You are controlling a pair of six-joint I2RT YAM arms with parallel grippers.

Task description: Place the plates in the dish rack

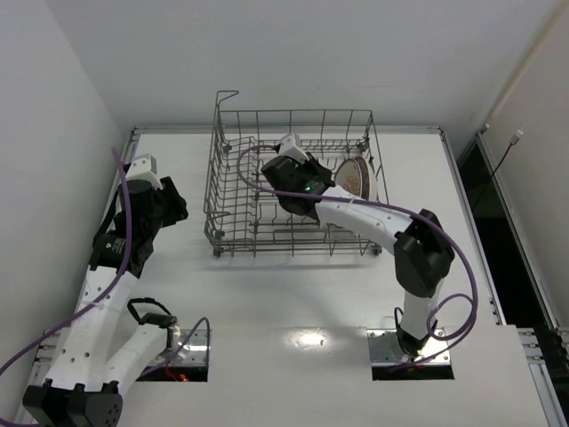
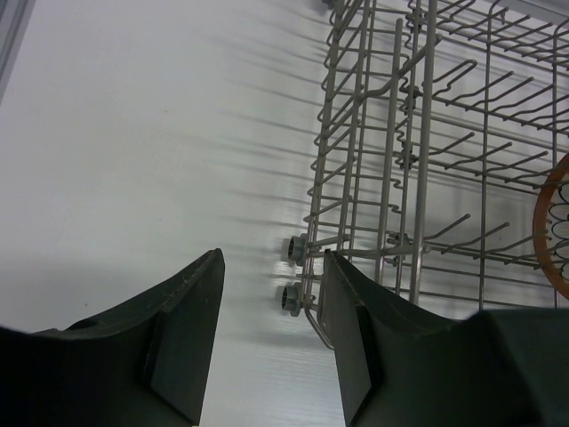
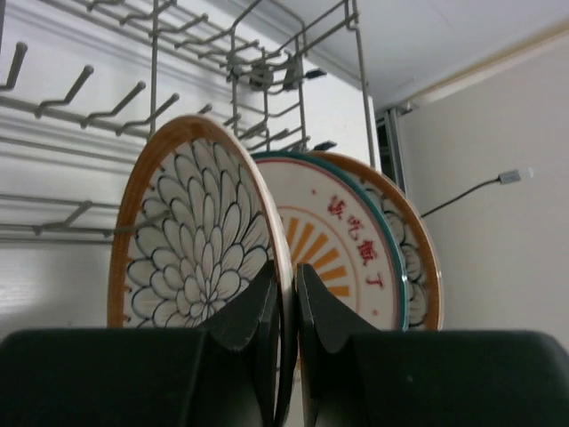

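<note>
In grey wire dish rack (image 1: 293,113): round ceramic plates (image 3: 191,231) upright.

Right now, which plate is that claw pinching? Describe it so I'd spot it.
Find the grey wire dish rack across the table; three plates stand on edge at its right end. The right gripper pinches the rim of the petal plate: orange rim, white face filled with dark-outlined flower petals, while the sunburst plate beside it shows orange rays and red characters.

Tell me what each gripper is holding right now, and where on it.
Right gripper pinches the petal-patterned plate by its rim, inside the dish rack. Left gripper is open, holding nothing.
</note>
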